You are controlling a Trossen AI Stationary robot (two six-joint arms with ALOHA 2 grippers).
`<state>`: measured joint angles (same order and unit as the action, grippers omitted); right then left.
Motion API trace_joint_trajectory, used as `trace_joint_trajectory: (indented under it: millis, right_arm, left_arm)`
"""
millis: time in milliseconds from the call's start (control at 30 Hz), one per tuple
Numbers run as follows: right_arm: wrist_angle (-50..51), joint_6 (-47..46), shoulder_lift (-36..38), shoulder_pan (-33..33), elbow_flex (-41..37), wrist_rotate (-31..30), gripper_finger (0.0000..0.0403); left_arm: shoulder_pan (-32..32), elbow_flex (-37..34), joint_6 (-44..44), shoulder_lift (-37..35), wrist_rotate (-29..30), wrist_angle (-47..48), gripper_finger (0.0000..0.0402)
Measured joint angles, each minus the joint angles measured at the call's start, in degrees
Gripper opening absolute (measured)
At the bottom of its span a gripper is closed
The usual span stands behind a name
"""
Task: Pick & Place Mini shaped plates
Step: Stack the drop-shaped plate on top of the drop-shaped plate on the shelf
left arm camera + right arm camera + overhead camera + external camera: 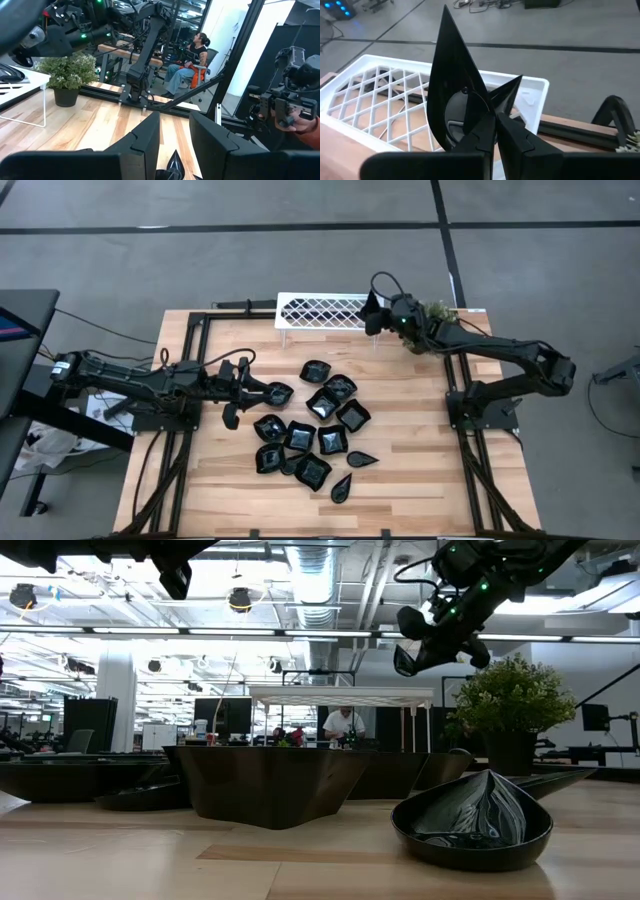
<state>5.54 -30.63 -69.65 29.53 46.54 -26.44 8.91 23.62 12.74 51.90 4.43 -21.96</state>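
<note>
**One dish carried over the tray, the left gripper empty above the pile**

Nearest the front edge of the table point(400, 470), the mini shaped plates point(315, 430) are spread in a loose cluster at the centre, with two teardrop ones at about five o'clock of the group.

At nine o'clock of the cluster, the left gripper point(256, 389) is empty; the jaws are partly parted, and they are well above the table surface.

Farther back, at about one o'clock, a pointed black plate point(457, 85) is pinched on edge by the right gripper point(495, 120), whose jaws are closed tight on it. It is held above the right end of the white lattice tray point(310, 311), beside the green plant point(437, 311).

The placing step is judged to be in hand for the right arm. Next, the plate would need to be lowered and tilted flat before release, so that it is not dropped edgewise onto the lattice.
</note>
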Motion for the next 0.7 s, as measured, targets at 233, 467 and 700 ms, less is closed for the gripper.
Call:
trace_joint_trajectory:
  millis: [233,467,700]
  right_arm:
    - [0.00,0.37,0.00,-0.69,0.00,-0.66,0.0012]
    - [0.00,-0.67,0.00,-0.75,0.00,-0.66,0.0012]
    - [0.02,-8.31,0.00,-0.75,0.00,-4.12,0.0012]
  left_arm:
    - [0.03,0.00,-0.03,0.00,0.00,0.02,0.0108]
    - [0.45,0.00,-2.82,0.00,-0.07,-0.85,0.0108]
    - [0.43,0.00,-9.97,-0.64,-0.01,-2.08,0.0108]
